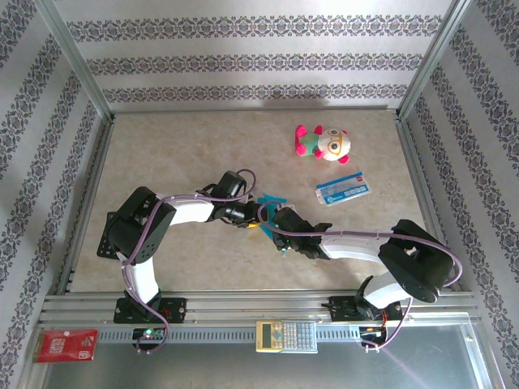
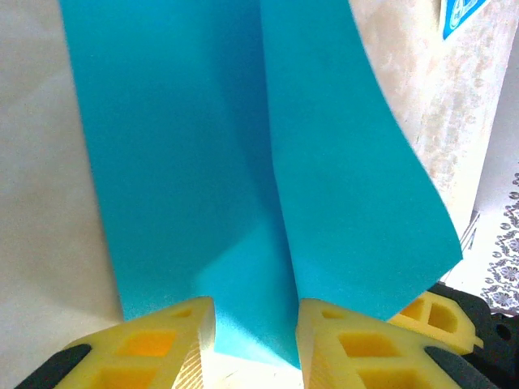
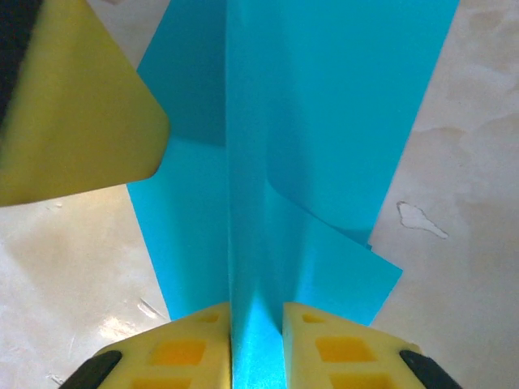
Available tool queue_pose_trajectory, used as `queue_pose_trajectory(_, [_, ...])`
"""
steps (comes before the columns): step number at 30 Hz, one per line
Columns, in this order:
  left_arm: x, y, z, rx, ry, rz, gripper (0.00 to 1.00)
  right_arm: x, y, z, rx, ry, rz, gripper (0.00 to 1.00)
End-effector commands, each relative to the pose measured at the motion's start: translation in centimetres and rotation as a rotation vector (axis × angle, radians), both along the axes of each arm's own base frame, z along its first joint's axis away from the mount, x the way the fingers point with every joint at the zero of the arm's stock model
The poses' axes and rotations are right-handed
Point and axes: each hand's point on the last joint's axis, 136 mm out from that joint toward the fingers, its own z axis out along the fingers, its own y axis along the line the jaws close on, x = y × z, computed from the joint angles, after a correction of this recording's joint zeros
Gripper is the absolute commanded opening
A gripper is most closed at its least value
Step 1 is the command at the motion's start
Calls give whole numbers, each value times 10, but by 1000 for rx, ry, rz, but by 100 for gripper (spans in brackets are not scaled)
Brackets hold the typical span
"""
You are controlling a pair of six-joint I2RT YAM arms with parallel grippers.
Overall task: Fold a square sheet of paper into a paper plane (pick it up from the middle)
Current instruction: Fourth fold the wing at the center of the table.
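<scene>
Right in the middle of the table (image 1: 186, 154), found both arms nose to nose over the blue-green sheet of paper (image 2: 186, 162). From above, saw just a tiny blue bit of it poking out between them. Up close, saw it bent along one long crease, with one side lying low and the other side curling up and over. Had the left gripper (image 2: 255, 324) a little way apart, with the crease sitting in the gap and leaning on one yellow finger (image 2: 349, 348). Could not tell if squeezing the paper there or only touching it. Had a thin standing ridge of the same paper in the right gripper (image 3: 257, 336), its fingers a little apart on both sides of it, with the rest of the paper spread on the table to the left and right of the ridge. Showed a blurry yellow finger of the left gripper up in the corner of the right wrist view, just over the paper's edge. Farther back on the table, spotted a plush toy (image 1: 323, 143), well apart from the paper, and a white-and-blue card (image 1: 343, 188) nearer, not touching it. Down on the metal rail by the arm bases, saw a calculator (image 1: 285, 335) and a red packet (image 1: 69, 344).
</scene>
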Motion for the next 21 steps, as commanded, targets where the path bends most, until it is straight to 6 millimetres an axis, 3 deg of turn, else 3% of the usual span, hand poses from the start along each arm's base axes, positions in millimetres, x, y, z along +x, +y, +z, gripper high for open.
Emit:
queue_pose_trajectory(1, [-1,-6,0,-15,0,-13,34,1,-3,0,-48,-18,13,23])
queue_pose_trajectory(6, [-1,-6,-1,-15,3,-12,34,1,-4,-2,-54,-14,11,20])
queue_pose_trajectory(13, [-1,-5,4,-17,-10,-7,34,4,-1,5,0,-11,-8,5])
queue_pose_trajectory(21, [0,25,25,-39,-76,106,33,4,21,32,300,2,52,0])
